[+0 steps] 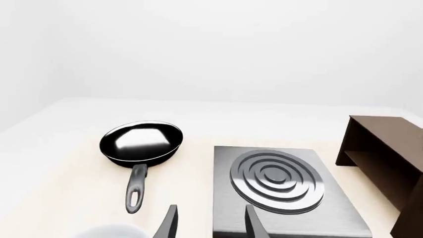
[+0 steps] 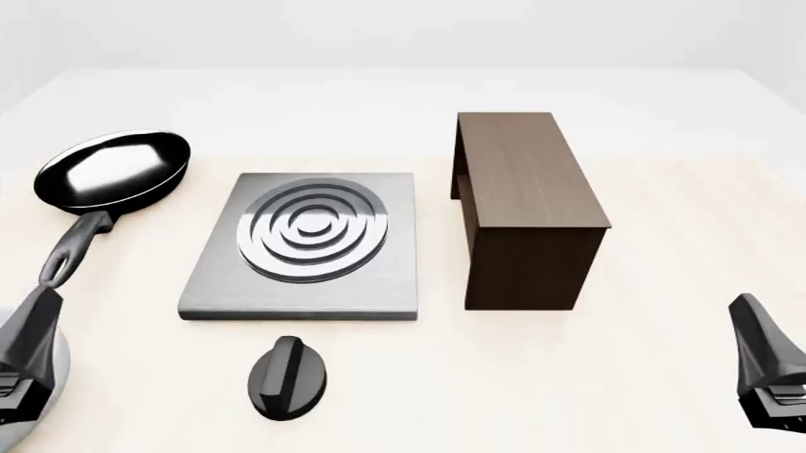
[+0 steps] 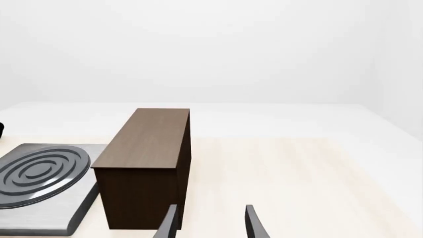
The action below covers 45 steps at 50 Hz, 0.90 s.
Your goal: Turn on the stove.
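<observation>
The stove (image 2: 384, 283) is a flat grey metal slab with silver burner rings, lying left of centre on the table. Its small black ridged knob (image 2: 289, 377) lies on the table just in front of it. My left gripper (image 2: 25, 363) hangs at the near left, apart from the knob and stove, open and empty. In the left wrist view its fingers (image 1: 168, 223) stand apart, with the stove (image 1: 337, 213) ahead. My right gripper (image 2: 765, 373) hangs at the near right, open and empty. The right wrist view shows the gripper (image 3: 210, 223) and the stove's edge (image 3: 73, 218).
A black frying pan (image 2: 113, 168) lies at the far left, handle towards me, and shows in the left wrist view (image 1: 140, 142). A dark brown wooden stand (image 2: 529, 193) stands right of the stove. A pale round object (image 2: 53, 363) sits under the left gripper.
</observation>
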Each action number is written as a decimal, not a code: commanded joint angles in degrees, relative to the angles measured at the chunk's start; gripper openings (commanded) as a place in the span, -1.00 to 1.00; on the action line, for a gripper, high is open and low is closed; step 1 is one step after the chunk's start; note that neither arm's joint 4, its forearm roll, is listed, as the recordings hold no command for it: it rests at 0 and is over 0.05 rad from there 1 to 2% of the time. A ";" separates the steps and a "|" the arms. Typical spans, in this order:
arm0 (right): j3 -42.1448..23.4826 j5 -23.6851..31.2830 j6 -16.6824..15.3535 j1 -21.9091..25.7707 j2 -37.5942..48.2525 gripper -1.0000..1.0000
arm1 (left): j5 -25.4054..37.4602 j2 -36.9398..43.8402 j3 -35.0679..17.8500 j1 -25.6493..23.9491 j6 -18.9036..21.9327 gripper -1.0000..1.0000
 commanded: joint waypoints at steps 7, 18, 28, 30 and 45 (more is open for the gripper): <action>-0.02 -0.01 -0.04 0.03 0.02 1.00 | 12.72 4.97 -15.25 -1.31 2.27 1.00; -0.02 -0.01 -0.06 0.04 0.03 1.00 | 22.15 10.68 -29.84 -3.95 3.00 1.00; -0.02 -0.02 -0.06 0.05 0.02 1.00 | 27.16 20.40 -35.62 -5.03 3.75 1.00; -0.02 -0.02 -0.06 0.05 0.02 1.00 | 27.21 23.92 -35.33 -6.37 0.67 1.00; -0.02 -0.02 -0.08 0.06 0.02 1.00 | 29.70 26.39 -35.45 -7.78 3.26 1.00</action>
